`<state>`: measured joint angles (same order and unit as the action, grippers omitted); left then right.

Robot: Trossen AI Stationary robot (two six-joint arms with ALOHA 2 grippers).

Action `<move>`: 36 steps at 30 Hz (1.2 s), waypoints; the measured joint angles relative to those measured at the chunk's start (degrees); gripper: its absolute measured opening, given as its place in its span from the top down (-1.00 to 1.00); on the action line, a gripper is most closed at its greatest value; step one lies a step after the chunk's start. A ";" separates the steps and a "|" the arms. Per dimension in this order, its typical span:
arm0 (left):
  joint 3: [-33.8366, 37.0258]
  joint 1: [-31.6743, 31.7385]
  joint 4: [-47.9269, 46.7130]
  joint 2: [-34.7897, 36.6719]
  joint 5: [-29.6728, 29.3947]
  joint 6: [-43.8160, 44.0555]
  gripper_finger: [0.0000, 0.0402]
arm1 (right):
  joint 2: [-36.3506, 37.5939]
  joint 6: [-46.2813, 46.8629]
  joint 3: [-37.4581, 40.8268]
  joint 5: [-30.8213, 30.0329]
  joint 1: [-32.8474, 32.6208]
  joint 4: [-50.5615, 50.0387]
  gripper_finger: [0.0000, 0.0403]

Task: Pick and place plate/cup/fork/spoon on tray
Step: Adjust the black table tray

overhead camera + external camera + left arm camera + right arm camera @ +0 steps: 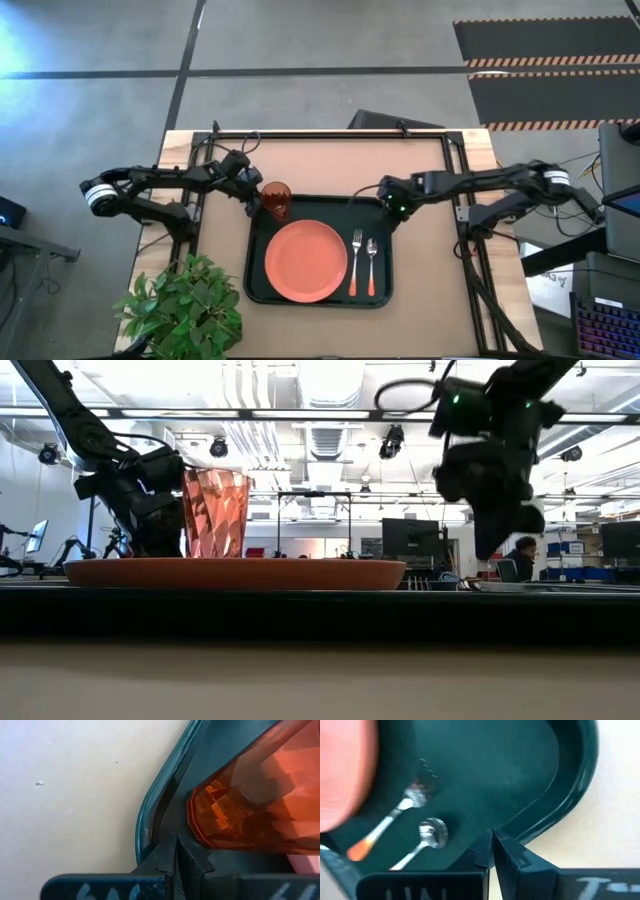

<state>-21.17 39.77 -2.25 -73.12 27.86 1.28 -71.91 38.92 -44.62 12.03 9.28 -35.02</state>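
Left pincer (pixel 252 203) pressed together beside cup (pixel 276 198) at tray's (pixel 385 290) eleven o'clock; right pincer (pixel 391 207) pressed together at one o'clock.

The tray (pixel 385 298) is dark green-black. The plate (pixel 305 261) is salmon-orange and plain. The cup (pixel 276 197) is translucent red-brown with a faceted pattern. The fork (pixel 355 262) and the spoon (pixel 371 266) have silver heads and orange handles. The counter (pixel 430 250) is light brown.
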 joint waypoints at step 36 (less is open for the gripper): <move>0.11 -0.02 0.14 0.04 2.12 1.36 1.00 | -16.95 -15.10 -0.26 4.28 11.81 7.18 0.96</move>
<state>-21.06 39.75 -2.11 -73.08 29.98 2.63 -88.86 23.83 -44.88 16.32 21.09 -27.84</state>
